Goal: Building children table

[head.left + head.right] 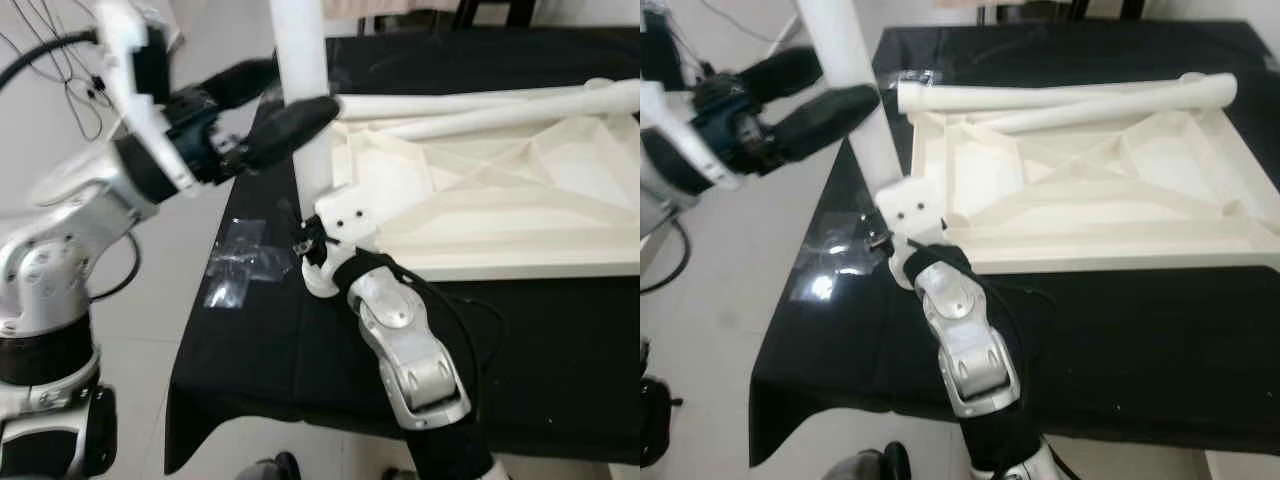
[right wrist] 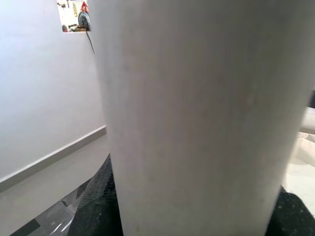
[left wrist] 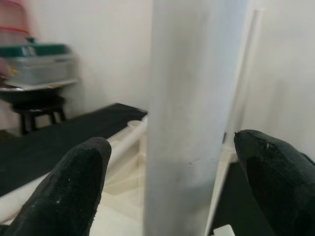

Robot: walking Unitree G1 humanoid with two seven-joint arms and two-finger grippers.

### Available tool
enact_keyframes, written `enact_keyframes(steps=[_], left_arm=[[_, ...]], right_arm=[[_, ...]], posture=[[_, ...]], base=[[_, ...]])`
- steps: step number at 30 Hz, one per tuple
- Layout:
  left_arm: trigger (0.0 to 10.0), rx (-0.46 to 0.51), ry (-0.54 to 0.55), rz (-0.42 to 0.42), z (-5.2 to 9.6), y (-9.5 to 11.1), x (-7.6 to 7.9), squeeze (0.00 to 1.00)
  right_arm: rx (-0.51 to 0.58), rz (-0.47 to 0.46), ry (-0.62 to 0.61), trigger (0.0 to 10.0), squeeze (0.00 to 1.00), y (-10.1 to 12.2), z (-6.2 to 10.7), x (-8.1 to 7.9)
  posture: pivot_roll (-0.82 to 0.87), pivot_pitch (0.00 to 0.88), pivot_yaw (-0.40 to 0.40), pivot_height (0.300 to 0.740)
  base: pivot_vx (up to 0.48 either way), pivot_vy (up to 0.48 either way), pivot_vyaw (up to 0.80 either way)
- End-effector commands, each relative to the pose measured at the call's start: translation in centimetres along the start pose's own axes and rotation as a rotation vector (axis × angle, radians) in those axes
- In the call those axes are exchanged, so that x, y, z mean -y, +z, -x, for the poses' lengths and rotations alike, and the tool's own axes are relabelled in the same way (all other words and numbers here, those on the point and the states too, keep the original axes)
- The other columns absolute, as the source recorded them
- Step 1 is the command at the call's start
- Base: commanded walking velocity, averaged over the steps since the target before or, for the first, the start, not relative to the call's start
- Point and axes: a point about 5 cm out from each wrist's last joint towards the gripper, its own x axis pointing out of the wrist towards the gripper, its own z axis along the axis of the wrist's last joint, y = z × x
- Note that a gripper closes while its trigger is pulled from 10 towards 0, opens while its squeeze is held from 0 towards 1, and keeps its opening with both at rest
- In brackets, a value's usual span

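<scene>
The white table top (image 1: 520,200) lies upside down on the black-covered table (image 1: 250,350). A white table leg (image 1: 305,100) stands upright at its near-left corner socket (image 1: 350,215). My left gripper (image 1: 275,100) is open, one black finger on each side of the leg high up, with gaps showing between the fingers (image 3: 74,187) and the leg (image 3: 192,123). My right gripper (image 1: 315,255) is shut on the leg's base at the corner. In the right wrist view its fingers (image 2: 96,206) hug the leg (image 2: 197,113).
Two more white legs (image 1: 1060,95) lie along the far side of the table top. A clear plastic bag (image 1: 240,262) lies on the cloth near the table's left edge, beyond which is pale floor with cables (image 1: 60,70). A stool with containers (image 3: 39,69) stands further off.
</scene>
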Motion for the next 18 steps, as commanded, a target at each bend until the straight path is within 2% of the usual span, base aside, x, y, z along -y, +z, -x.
enact_keyframes(steps=[1,3,4,8,9,13,18], left_arm=[[10.0,-0.047,0.014,0.007,-0.1,-0.6,-0.6,0.13],[10.0,-0.064,0.017,0.013,-0.3,-0.8,-0.9,0.13],[10.0,-0.074,0.013,0.035,-0.5,-0.9,-1.2,0.0],[10.0,-0.112,-0.005,0.039,-1.4,-1.1,-1.9,0.0],[0.0,-0.126,-0.013,0.019,-2.0,-1.1,-2.3,0.0],[0.0,-0.14,-0.023,-0.048,-3.2,-0.5,-2.7,0.0],[0.0,-0.14,-0.042,-0.074,-3.5,0.1,-2.6,0.0]], right_arm=[[-0.223,-0.104,-0.002,10.0,0.0,-4.0,0.5,-1.2],[-0.221,-0.106,0.0,10.0,0.0,-4.0,0.5,-1.2],[-0.22,-0.109,0.003,10.0,0.0,-3.9,0.5,-1.3],[-0.216,-0.114,0.007,10.0,0.0,-3.7,0.5,-1.4],[-0.214,-0.114,0.007,10.0,0.0,-3.7,0.4,-1.4],[-0.213,-0.112,0.007,10.0,0.0,-3.6,0.4,-1.3],[-0.214,-0.109,0.009,10.0,0.0,-3.6,0.4,-1.3]], posture=[[0.0,0.231,0.08,0.74],[0.0,0.231,0.08,0.74],[0.0,0.234,0.078,0.74],[-0.01,0.238,0.079,0.74],[-0.02,0.24,0.076,0.74],[-0.03,0.247,0.073,0.74],[-0.03,0.246,0.074,0.74]], base=[[0.0,0.0,0.0],[0.0,0.0,0.0],[0.0,0.0,0.0],[0.0,0.0,0.0],[0.0,0.0,0.0],[0.0,0.0,0.0],[0.0,0.0,0.0]])
